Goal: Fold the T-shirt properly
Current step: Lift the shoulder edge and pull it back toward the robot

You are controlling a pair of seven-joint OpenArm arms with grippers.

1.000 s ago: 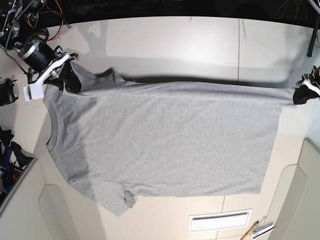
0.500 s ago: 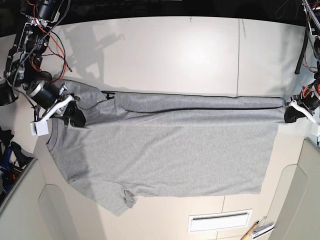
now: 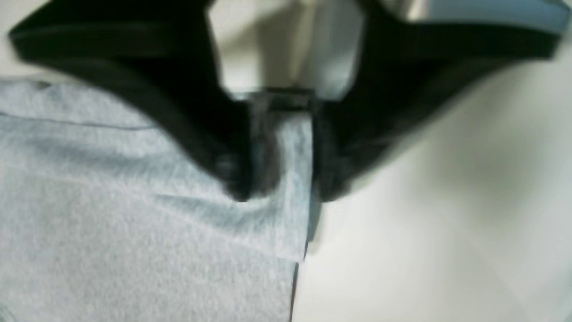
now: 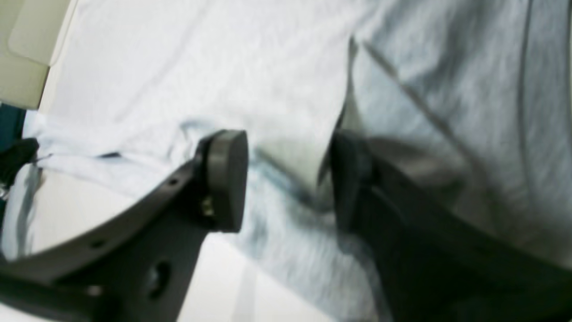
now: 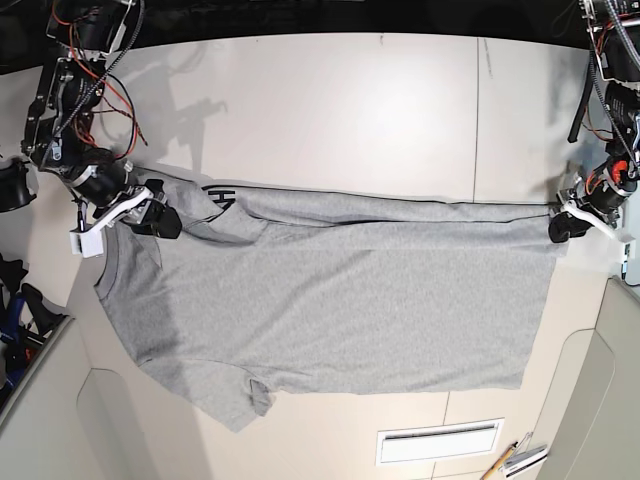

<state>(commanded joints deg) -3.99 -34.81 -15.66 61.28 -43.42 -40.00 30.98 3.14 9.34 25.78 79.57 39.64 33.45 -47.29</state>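
While my right gripper (image 4: pixel 288 179) stands parted and my left (image 5: pixel 560 228) has fabric between its fingers, whether firmly gripped I can't tell, the T-shirt (image 5: pixel 350 310) needs more folding.

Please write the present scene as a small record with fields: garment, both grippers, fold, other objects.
garment: grey T-shirt, spread wide, a bit of black print showing
left gripper: at the upper corner, fabric between its fingers; firm grip cannot be told
right gripper: open, fingers apart over the fabric
fold: a strip turned over along the far edge; wrinkled near the right gripper
other objects: white rectangle and pencil-like stick at the near side
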